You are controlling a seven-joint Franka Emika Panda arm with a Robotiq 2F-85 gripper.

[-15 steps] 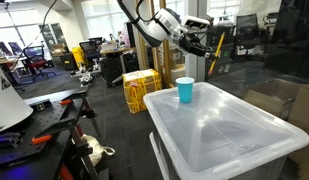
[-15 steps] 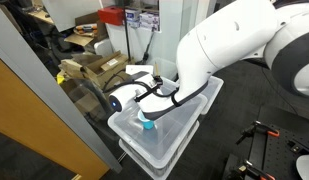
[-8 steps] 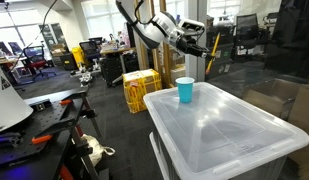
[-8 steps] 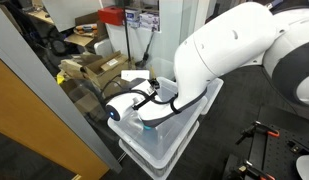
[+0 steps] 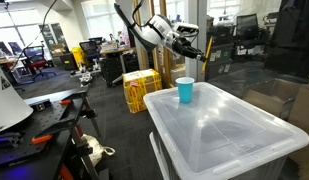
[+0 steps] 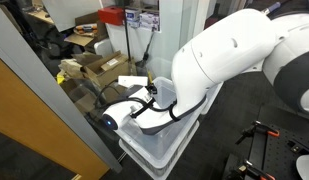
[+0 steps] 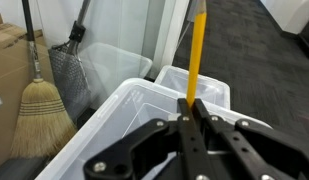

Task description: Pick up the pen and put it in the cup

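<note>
I have the gripper [image 7: 189,108] clamped on the pen [image 7: 195,55], whose long axis sticks out past the fingertips. In an exterior view the cup [image 5: 184,91] stands upright on the bin-lid surface [image 5: 229,125], below the gripper and well apart from it.

1. You have 1 pen [image 7: 196,50], a thin yellow one.
2. You have 1 cup [image 5: 184,91], light blue.
3. You have 1 yellow crate [image 5: 141,90] that can be counted in an exterior view.
4. Your wrist view shows at least 2 clear bins [image 7: 114,115]; I can't tell the exact total.
5. You have 1 broom [image 7: 34,105].
</note>
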